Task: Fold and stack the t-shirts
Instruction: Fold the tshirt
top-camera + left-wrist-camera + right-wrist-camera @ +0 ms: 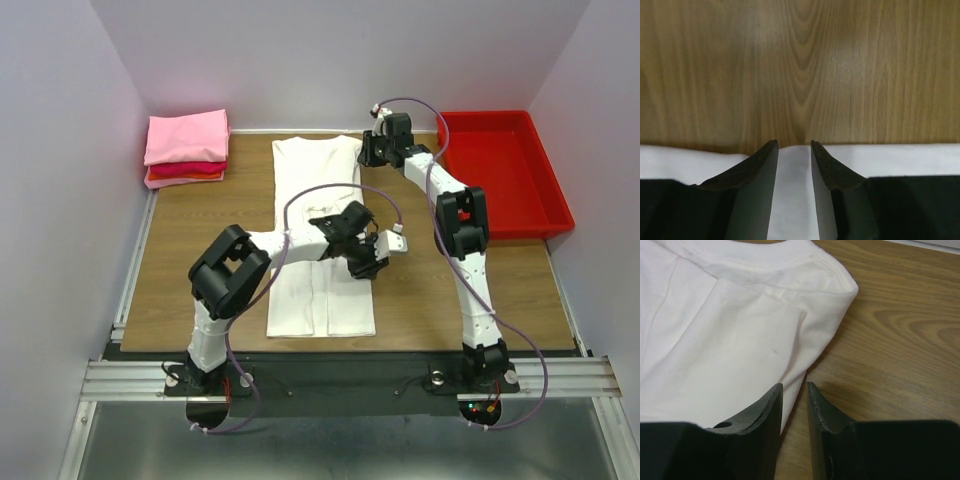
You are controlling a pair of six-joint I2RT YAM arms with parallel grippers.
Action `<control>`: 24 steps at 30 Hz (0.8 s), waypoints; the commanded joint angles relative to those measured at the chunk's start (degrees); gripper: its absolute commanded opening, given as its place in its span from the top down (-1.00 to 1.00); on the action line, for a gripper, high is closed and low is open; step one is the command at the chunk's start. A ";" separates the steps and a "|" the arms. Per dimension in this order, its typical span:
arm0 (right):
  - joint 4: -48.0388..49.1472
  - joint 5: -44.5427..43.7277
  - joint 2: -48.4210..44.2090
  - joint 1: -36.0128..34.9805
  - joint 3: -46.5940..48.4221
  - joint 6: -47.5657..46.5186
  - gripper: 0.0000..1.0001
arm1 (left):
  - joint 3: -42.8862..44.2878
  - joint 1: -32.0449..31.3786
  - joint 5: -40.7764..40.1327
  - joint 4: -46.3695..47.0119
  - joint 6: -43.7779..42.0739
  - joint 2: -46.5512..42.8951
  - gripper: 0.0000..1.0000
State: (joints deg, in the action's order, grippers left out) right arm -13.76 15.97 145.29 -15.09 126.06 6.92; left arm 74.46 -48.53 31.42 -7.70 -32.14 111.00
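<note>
A white t-shirt (310, 170) lies folded into a long strip down the middle of the table. My left gripper (368, 265) is low at the strip's right edge; in the left wrist view the left gripper (794, 144) stands open, white cloth (900, 160) showing in the gap up to the fingertips. At the strip's far right corner sits my right gripper (368, 152). Seen from its wrist, the right gripper (794, 386) is open astride the shirt's (730, 340) side edge, near the collar end. A folded pink t-shirt (187, 140) tops a red one (185, 170) at the back left.
A rigid red tray (560, 205) stands at the back right, beside the right arm. Bare wood (800, 65) lies right of the shirt. White walls close in the table on three sides.
</note>
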 commanded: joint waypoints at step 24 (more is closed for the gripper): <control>4.18 0.12 -6.78 2.96 -3.54 -3.93 -0.10 | 4.55 3.44 -3.73 -7.50 -3.10 -3.78 0.37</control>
State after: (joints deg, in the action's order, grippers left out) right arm -12.32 16.51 142.10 -12.23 120.60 3.25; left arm 75.59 -47.48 28.69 -13.85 -34.52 105.25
